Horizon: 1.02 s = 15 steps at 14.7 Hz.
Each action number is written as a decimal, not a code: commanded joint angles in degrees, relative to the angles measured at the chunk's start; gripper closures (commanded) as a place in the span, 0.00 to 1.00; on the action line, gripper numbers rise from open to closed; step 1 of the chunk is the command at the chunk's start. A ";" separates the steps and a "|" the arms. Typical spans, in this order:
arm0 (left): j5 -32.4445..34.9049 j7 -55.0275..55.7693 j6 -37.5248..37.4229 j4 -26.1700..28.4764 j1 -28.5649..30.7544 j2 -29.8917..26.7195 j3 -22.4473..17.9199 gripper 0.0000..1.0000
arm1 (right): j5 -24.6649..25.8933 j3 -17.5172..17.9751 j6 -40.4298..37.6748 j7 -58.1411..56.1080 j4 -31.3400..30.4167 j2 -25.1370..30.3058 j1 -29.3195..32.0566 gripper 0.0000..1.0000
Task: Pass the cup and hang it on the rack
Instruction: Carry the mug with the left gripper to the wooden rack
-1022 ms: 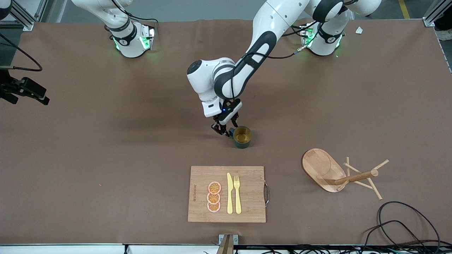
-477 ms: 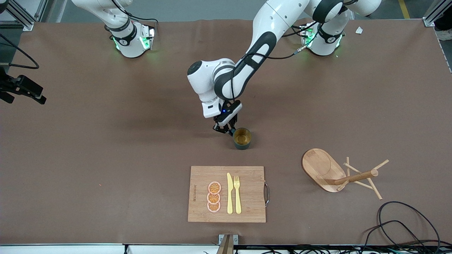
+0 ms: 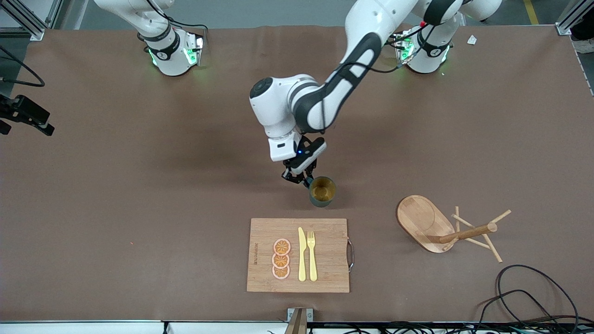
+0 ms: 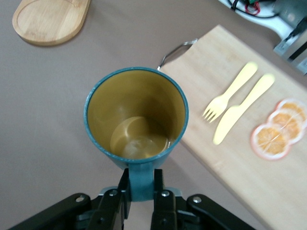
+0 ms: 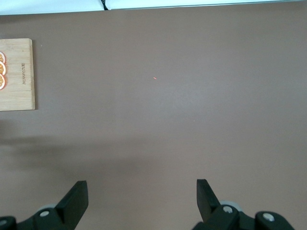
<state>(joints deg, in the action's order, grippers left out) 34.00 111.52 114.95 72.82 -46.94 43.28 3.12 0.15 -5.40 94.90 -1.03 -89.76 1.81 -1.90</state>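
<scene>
The teal cup with its mustard inside hangs upright from my left gripper, which is shut on the cup's handle. I hold it low over the middle of the table, just off the cutting board's edge. The wooden rack stands upright toward the left arm's end, its post pointing up. Its oval base shows in the left wrist view. My right gripper is open and empty over bare table at the right arm's end, away from the cup.
A rectangular cutting board with a metal handle lies nearer the front camera than the cup. It bears a yellow knife, a yellow fork and three orange slices. Black cables lie near the rack.
My left gripper closed on the cup's handle and has carried the cup a little toward the cutting board. My right hand has drifted slightly farther toward its table end.
</scene>
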 commanded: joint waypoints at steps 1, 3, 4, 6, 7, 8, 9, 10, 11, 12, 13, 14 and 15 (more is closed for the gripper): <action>-9.18 -8.48 -0.69 1.97 4.30 -8.54 0.39 1.00 | 0.20 0.66 -0.59 -1.43 -0.06 0.56 1.03 0.00; -18.05 -12.62 -0.95 2.15 8.42 -13.11 0.31 1.00 | 0.20 0.66 -0.76 -1.87 -0.06 0.56 1.29 0.00; -21.49 -14.91 -1.04 2.32 10.70 -14.87 0.39 1.00 | 0.20 0.66 -0.76 -1.87 -0.06 0.56 1.29 0.00; -30.44 -20.70 -2.18 2.32 15.45 -17.69 0.39 1.00 | 0.20 0.66 -0.76 -1.78 -0.06 0.48 1.20 0.00; -34.83 -24.21 -2.62 2.32 18.00 -18.92 0.39 1.00 | 0.20 0.57 -0.76 -1.87 -0.06 0.56 1.20 0.00; -39.32 -27.90 -4.19 2.32 21.15 -19.72 0.48 1.00 | 0.20 0.66 -0.85 -1.79 -0.06 0.56 1.20 0.00; -43.80 -31.50 -5.51 2.32 23.80 -20.42 0.48 1.00 | 0.20 0.66 -1.29 -1.78 -0.06 0.56 1.20 0.00; -47.93 -35.54 -6.31 2.32 26.17 -20.69 0.48 1.00 | 0.20 0.66 -1.47 -1.78 -0.06 0.56 1.20 0.00; -51.46 -38.71 -7.36 2.32 28.28 -20.86 0.48 1.00 | 0.20 0.66 -1.47 -1.78 -0.06 0.48 1.20 0.00; -55.06 -41.36 -8.33 2.32 30.57 -20.87 0.48 1.00 | 0.20 0.66 -1.47 -1.87 0.03 0.48 1.20 0.00; -58.57 -44.08 -9.38 2.32 32.50 -20.87 0.48 1.00 | 0.20 0.66 -1.47 -1.87 0.11 0.48 1.20 0.00; -61.83 -46.98 -10.44 2.41 34.44 -20.69 0.48 1.00 | 0.20 0.66 -1.47 -1.79 0.03 0.48 1.20 0.00; -64.38 -49.88 -11.93 2.50 36.11 -20.34 0.48 1.00 | 0.20 0.57 -1.55 -1.87 0.03 0.48 1.20 0.00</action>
<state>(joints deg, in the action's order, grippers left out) -25.46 66.10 105.01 73.96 -13.54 23.70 2.92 0.18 -5.51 93.92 -1.96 -89.74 1.81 -1.82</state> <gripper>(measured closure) 0.789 0.000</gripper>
